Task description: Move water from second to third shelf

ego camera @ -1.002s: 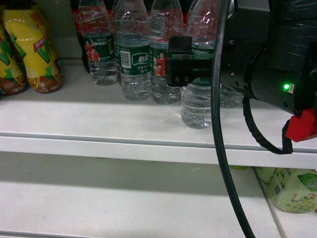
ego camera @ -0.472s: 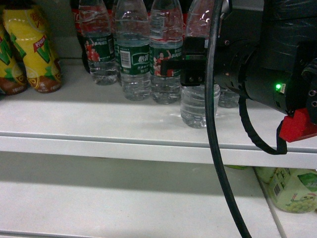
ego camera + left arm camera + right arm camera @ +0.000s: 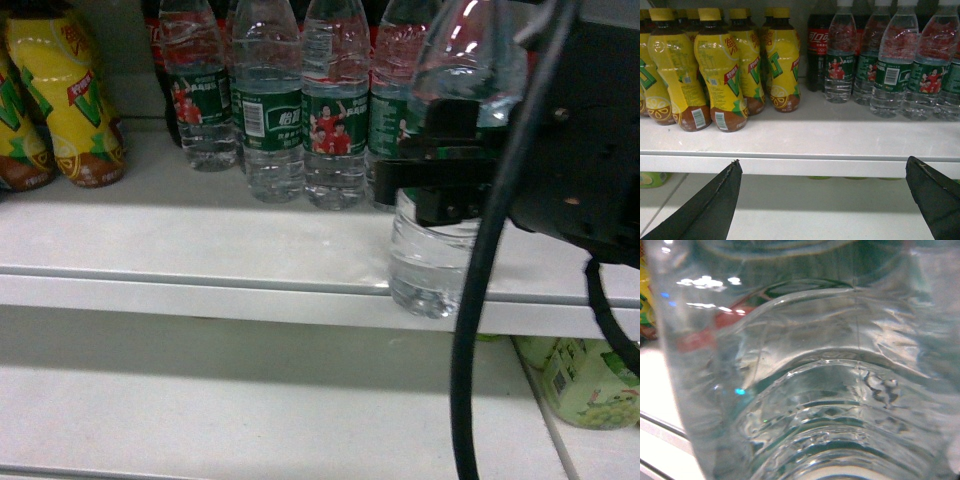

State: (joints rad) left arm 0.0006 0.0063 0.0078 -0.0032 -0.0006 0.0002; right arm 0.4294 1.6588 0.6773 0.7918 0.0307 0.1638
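head view: the right gripper (image 3: pixel 440 185) reaches in from the right, level, clamped around the water bottle (image 3: pixel 432 265), whose base hangs past the shelf's front lip (image 3: pixel 200 290).
left wrist view: the left gripper's fingers (image 3: pixel 705 210) are spread wide below that lip, holding nothing.
right wrist view: ribbed bottle (image 3: pixel 830 390) fills the frame.

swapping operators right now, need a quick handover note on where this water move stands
Right gripper: shut on the water bottle, gripping it at label height; the bottle fills the right wrist view.
Left gripper: open, holding nothing, in front of the shelf edge and below it, with the yellow drinks above.
Bottle: out of its row, base overhanging the shelf's front edge.
Done: grasp made, bottle pulled clear of the other water bottles.
Left: carry it down to the shelf below, set it upright, release.
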